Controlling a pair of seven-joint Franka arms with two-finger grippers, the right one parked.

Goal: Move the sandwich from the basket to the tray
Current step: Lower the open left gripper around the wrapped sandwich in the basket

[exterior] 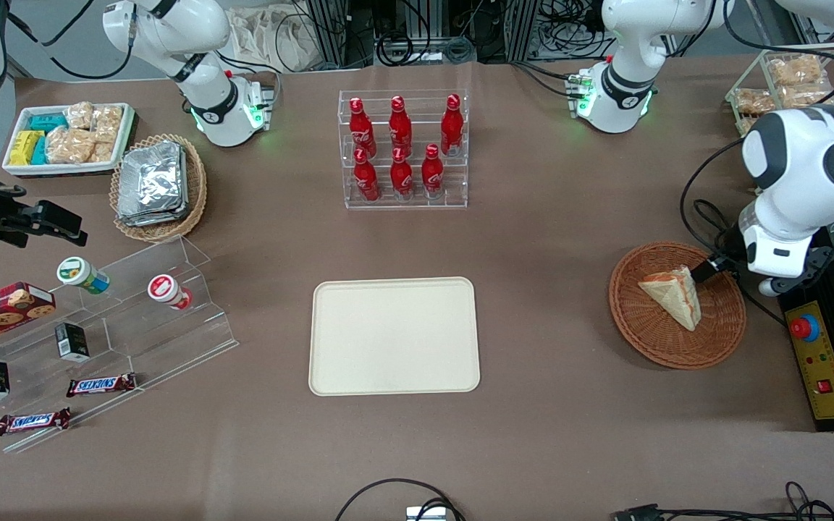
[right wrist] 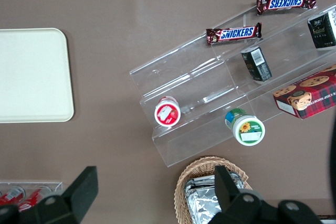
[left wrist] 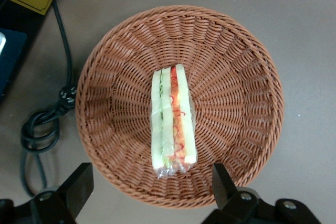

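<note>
The sandwich (exterior: 674,295) lies in the reddish-brown wicker basket (exterior: 649,347) toward the working arm's end of the table. It is a clear-wrapped wedge; the left wrist view shows its pale bread with green and red-orange layers edge-on (left wrist: 173,121), in the middle of the basket (left wrist: 236,77). My left gripper (exterior: 706,273) hovers over the basket, well above the sandwich. It is open (left wrist: 151,187), its fingers wide apart with nothing between them. The cream tray (exterior: 394,335) lies bare at the table's middle, well away from the basket.
A yellow box with a red stop button (exterior: 819,354) and a black cable (left wrist: 42,124) lie beside the basket. A rack of red bottles (exterior: 404,148) stands farther from the camera than the tray. An acrylic snack stand (exterior: 98,318) and a foil-packet basket (exterior: 158,187) sit toward the parked arm's end.
</note>
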